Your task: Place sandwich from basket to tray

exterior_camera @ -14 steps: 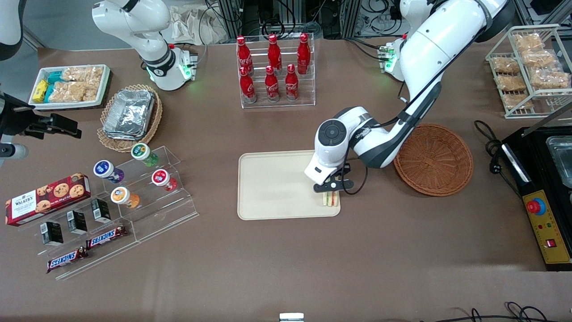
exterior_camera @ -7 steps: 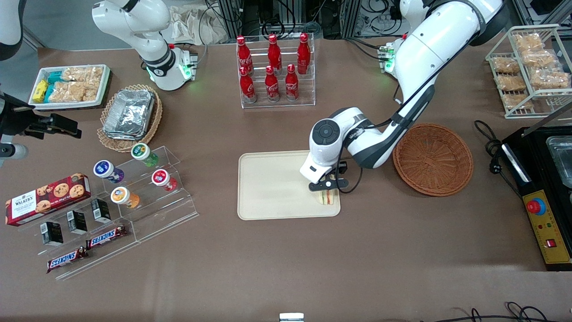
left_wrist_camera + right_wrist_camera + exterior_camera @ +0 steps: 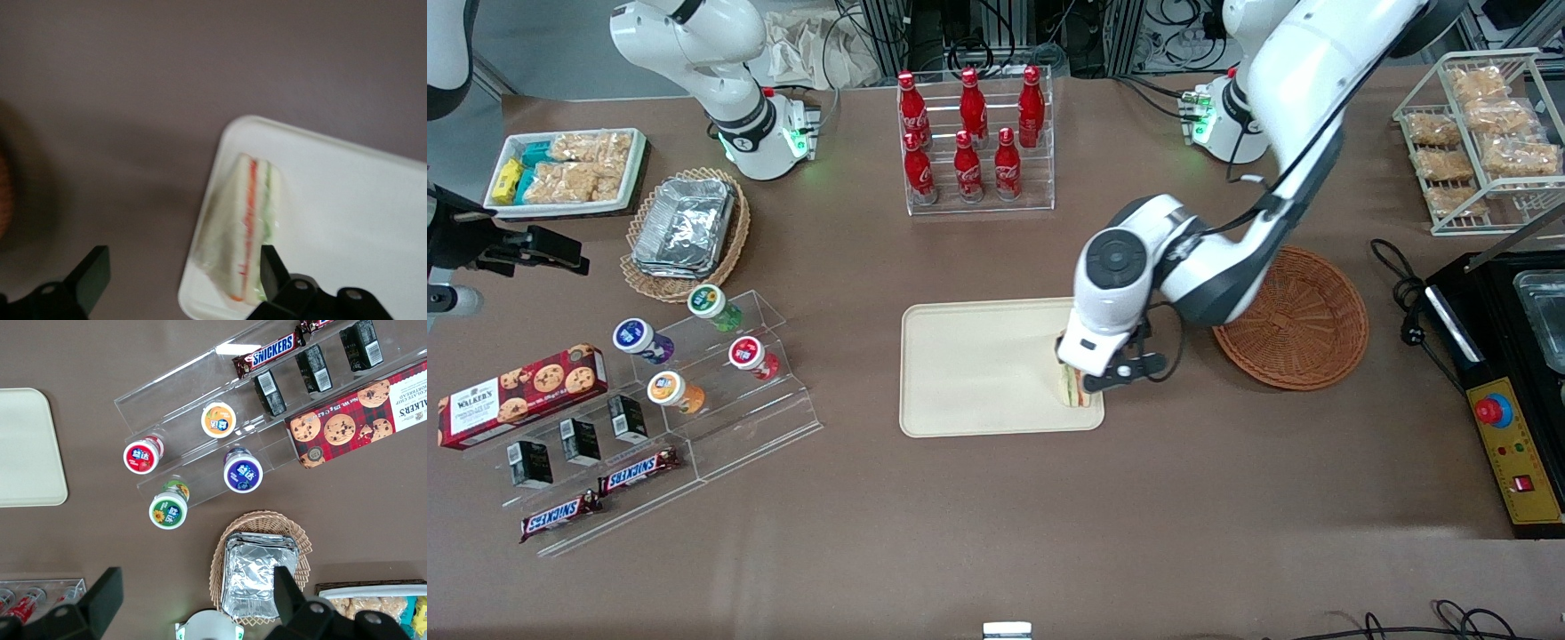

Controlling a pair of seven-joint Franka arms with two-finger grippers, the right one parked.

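Note:
The sandwich (image 3: pixel 1075 392) (image 3: pixel 243 223), a pale wedge with red and green layers, rests on the cream tray (image 3: pixel 978 369) (image 3: pixel 347 193) at its corner nearest the front camera and toward the basket. My left gripper (image 3: pixel 1089 380) (image 3: pixel 183 273) hovers above it, open and empty; its black fingers (image 3: pixel 93 272) stand wide apart, one over the bare table, one over the sandwich's edge. The reddish-brown wicker basket (image 3: pixel 1303 320) stands empty beside the tray, toward the working arm's end.
A clear rack of red cola bottles (image 3: pixel 974 142) stands farther from the front camera than the tray. An acrylic stand with cups and snack bars (image 3: pixel 694 391) and a tan basket of foil trays (image 3: pixel 685 227) lie toward the parked arm's end. A black appliance (image 3: pixel 1507 373) sits past the wicker basket.
The wrist has risen and shifted toward the wicker basket. The sandwich stays on the tray's corner, free of the fingers.

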